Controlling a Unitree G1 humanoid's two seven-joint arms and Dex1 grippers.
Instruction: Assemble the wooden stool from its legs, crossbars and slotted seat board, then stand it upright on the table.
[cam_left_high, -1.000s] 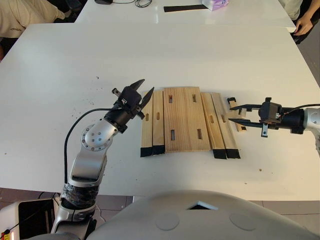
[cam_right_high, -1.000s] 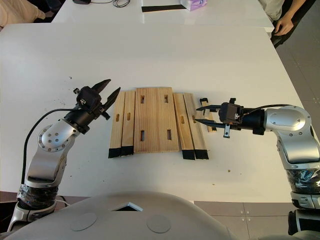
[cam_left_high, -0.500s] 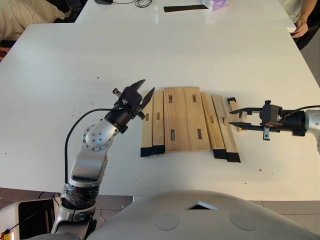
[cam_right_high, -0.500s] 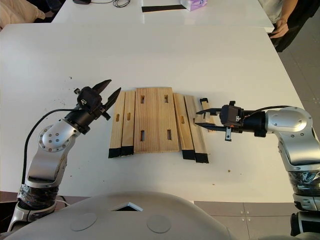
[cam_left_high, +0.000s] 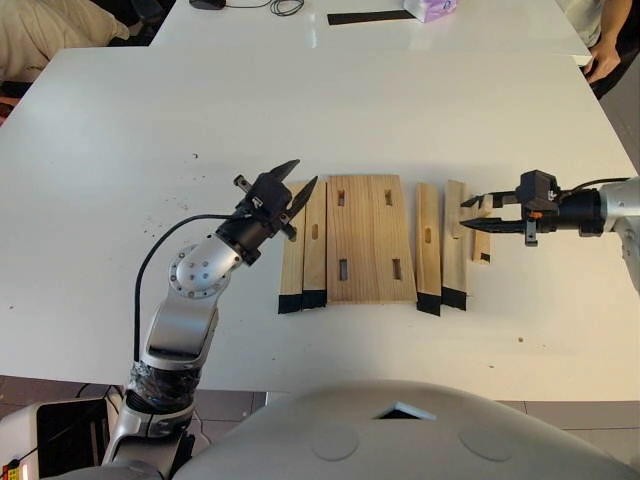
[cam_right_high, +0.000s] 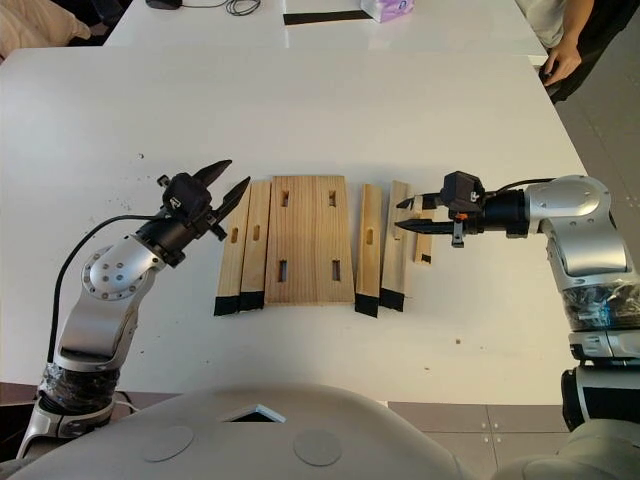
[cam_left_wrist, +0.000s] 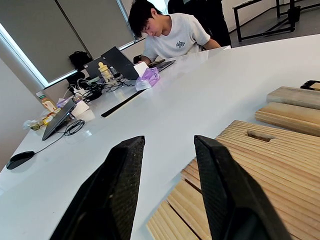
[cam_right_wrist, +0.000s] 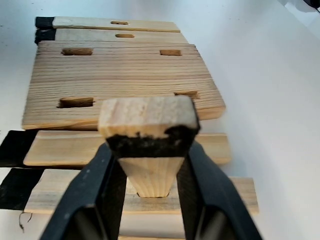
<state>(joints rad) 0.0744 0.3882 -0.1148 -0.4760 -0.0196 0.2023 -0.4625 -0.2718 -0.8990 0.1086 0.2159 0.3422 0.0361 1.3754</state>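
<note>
- Right hand (cam_left_high: 466, 215) pinches the crossbar (cam_right_wrist: 147, 117); it should be squared to the slotted leg (cam_left_high: 455, 240) before inserting.
- Left hand (cam_left_high: 305, 172) hovers spread over the left legs (cam_left_high: 305, 245); it should brace.

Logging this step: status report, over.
Left gripper open by left legs. Right gripper at crossbar, grip unclear. Seat board flat, unassembled; right legs beside it.
</note>
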